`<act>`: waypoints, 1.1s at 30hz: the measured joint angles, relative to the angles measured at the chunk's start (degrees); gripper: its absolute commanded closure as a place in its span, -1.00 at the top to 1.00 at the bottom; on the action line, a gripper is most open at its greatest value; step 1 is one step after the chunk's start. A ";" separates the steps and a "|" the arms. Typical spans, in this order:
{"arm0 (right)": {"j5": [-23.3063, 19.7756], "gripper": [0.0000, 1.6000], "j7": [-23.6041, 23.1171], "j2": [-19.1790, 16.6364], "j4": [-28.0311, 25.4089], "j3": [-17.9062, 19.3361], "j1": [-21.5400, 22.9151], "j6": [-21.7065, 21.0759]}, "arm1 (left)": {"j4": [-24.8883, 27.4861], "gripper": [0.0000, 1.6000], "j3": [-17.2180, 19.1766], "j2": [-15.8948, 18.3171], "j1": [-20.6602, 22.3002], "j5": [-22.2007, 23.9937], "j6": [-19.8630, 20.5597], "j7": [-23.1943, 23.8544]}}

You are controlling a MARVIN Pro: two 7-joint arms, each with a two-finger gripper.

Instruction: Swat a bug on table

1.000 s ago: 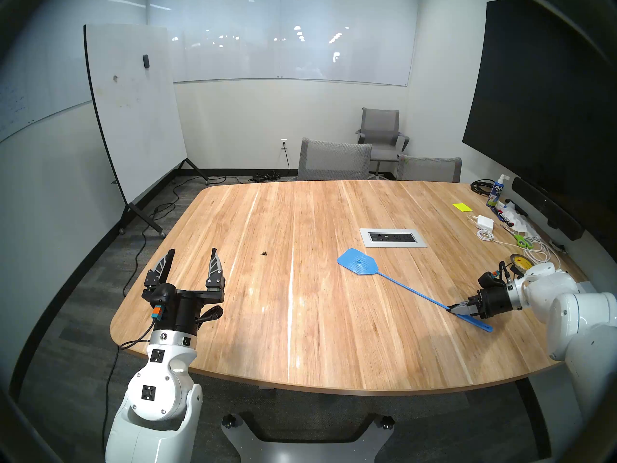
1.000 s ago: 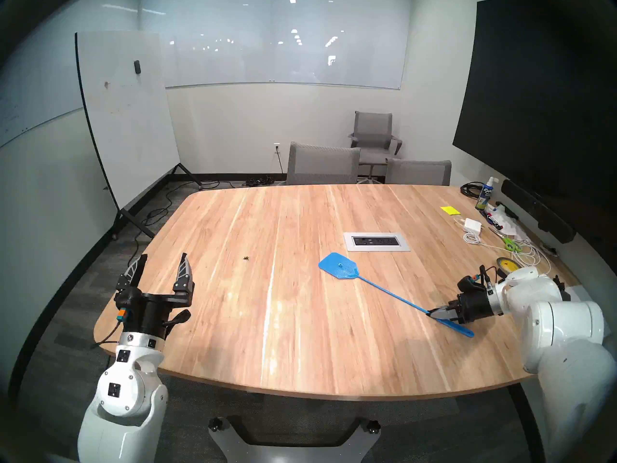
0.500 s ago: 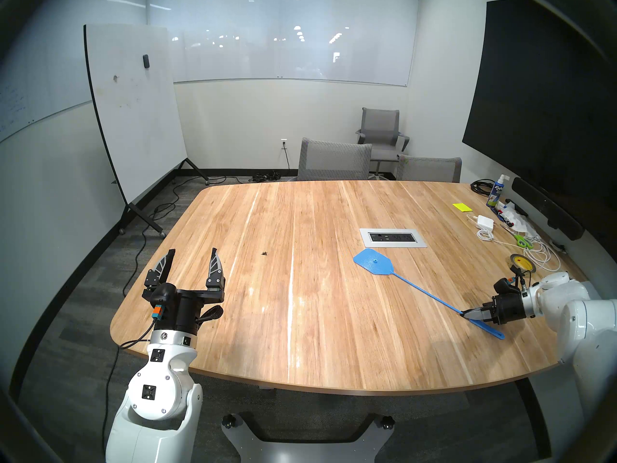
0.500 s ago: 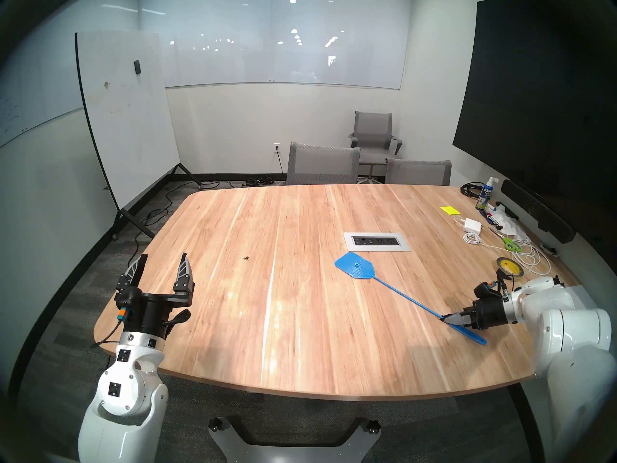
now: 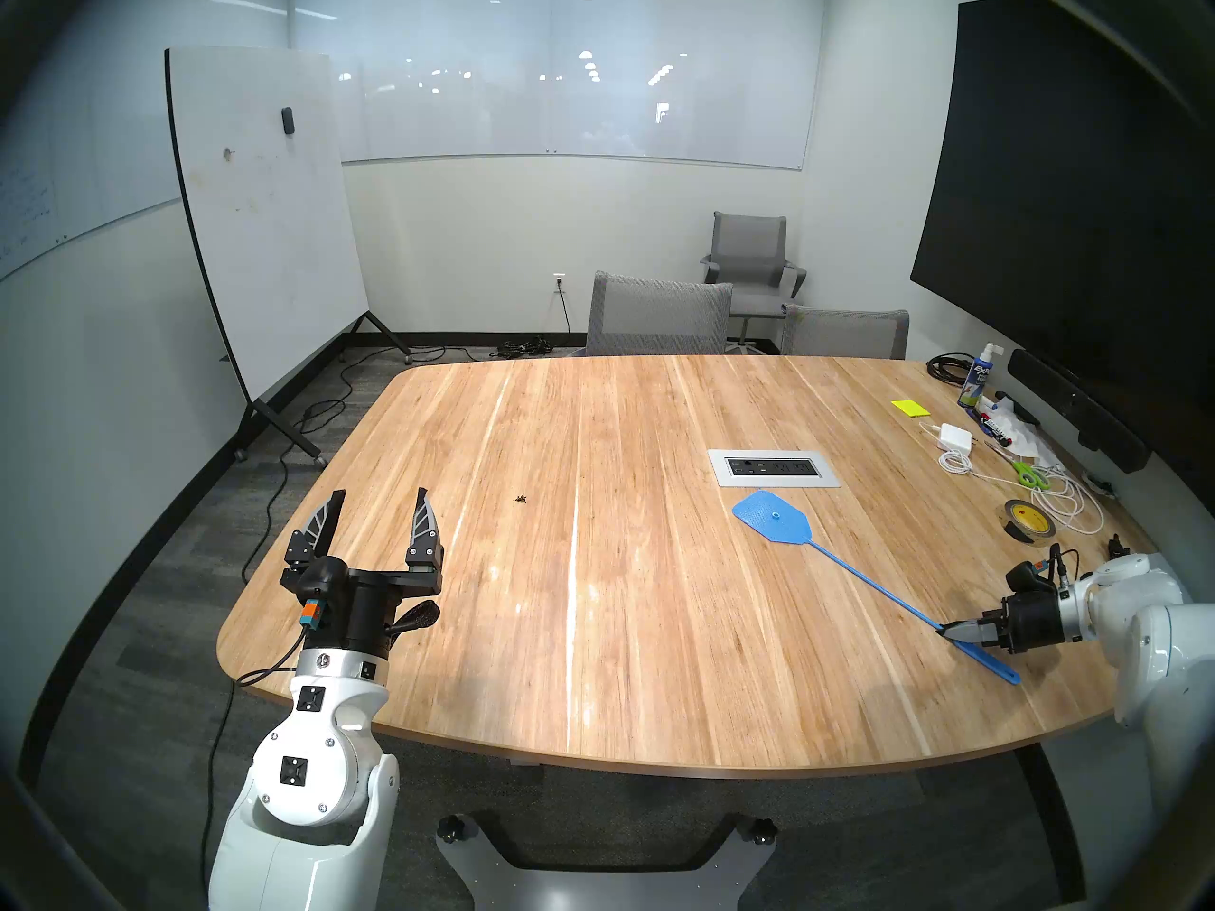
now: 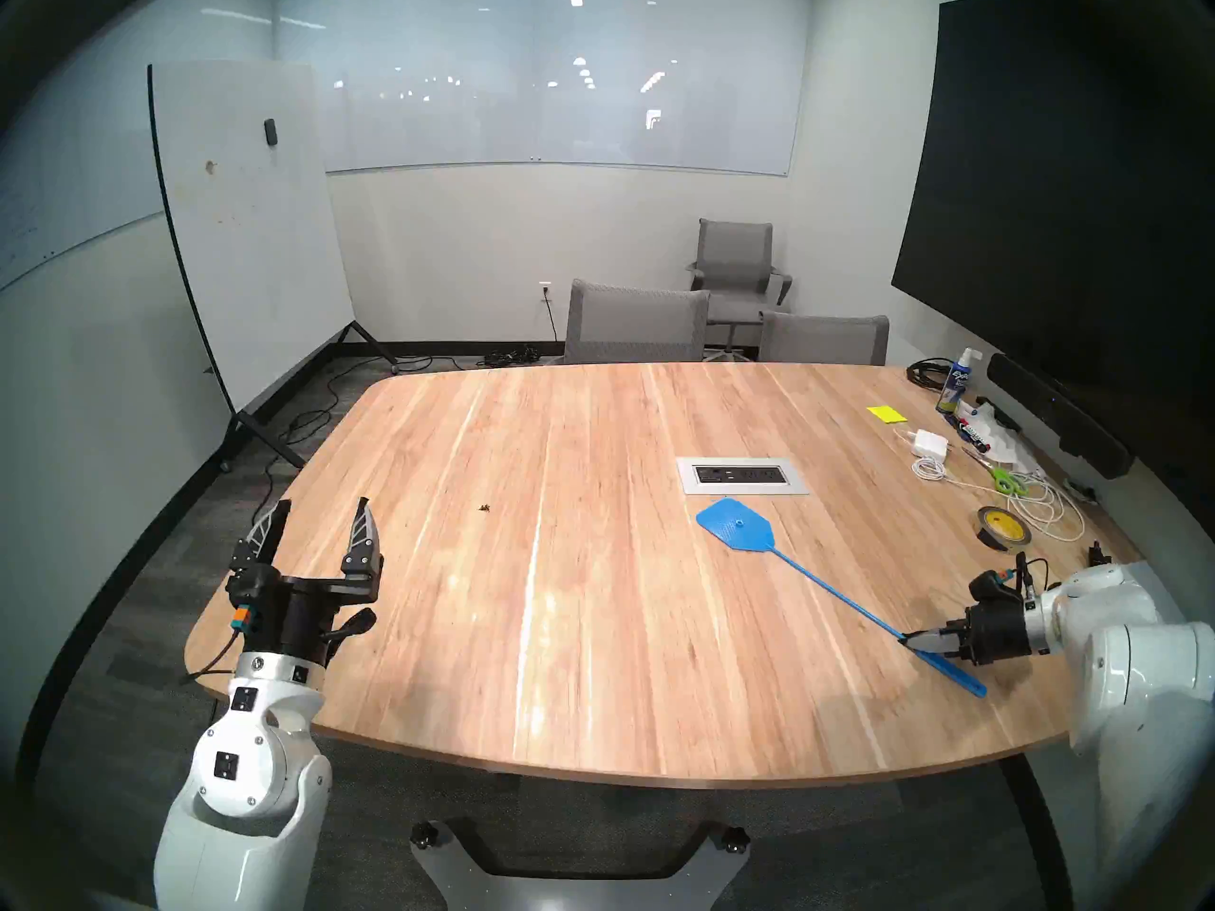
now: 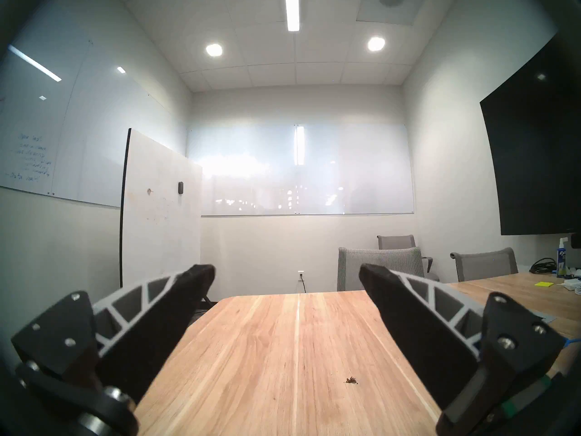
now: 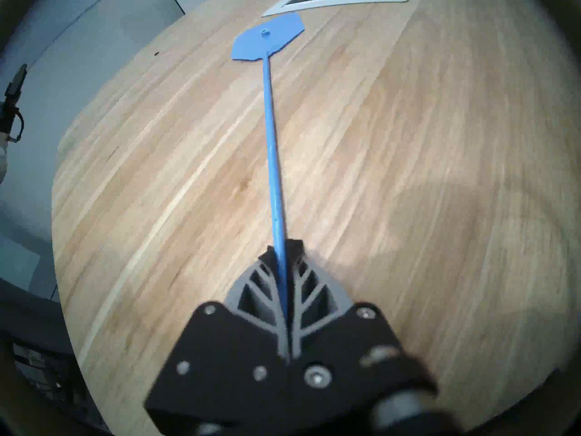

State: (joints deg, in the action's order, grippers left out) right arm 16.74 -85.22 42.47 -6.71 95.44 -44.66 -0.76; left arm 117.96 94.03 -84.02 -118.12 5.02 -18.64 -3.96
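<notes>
Right gripper (image 5: 951, 631), fingers pressed together on the thin handle of a blue fly swatter (image 5: 855, 571) at the table's (image 5: 624, 627) right side; the handle's tail projects behind the fingers, and the flat head lies just in front of the silver power-outlet panel (image 5: 774, 468). Left gripper (image 5: 380, 497), jaws apart and empty, raised at the table's near left corner. The bug (image 5: 521, 498), a small dark speck, rests on the wood just beyond and right of the left gripper, well apart from the swatter head.

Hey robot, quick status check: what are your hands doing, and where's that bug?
Right gripper shut on blue swatter. Left gripper open, empty. Bug on table, far from swatter head. Nothing between.
</notes>
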 measured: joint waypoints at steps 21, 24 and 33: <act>-4.75 -1.00 0.00 -4.57 -0.60 2.58 -5.98 -3.41 | -0.15 1.00 0.00 -0.01 0.13 0.00 0.00 0.00; -5.51 -1.00 0.01 -5.02 -0.62 2.97 -6.80 -3.60 | -0.16 1.00 0.00 -0.01 0.15 0.00 0.00 0.00; -7.40 -1.00 0.01 -5.89 -0.71 3.74 -8.68 -3.97 | -0.16 1.00 0.00 -0.02 0.18 0.00 -0.01 0.00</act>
State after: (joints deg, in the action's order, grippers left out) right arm 9.34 -85.21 36.57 -7.42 99.18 -53.34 -4.73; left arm 117.80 94.03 -84.04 -117.94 5.01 -18.65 -3.95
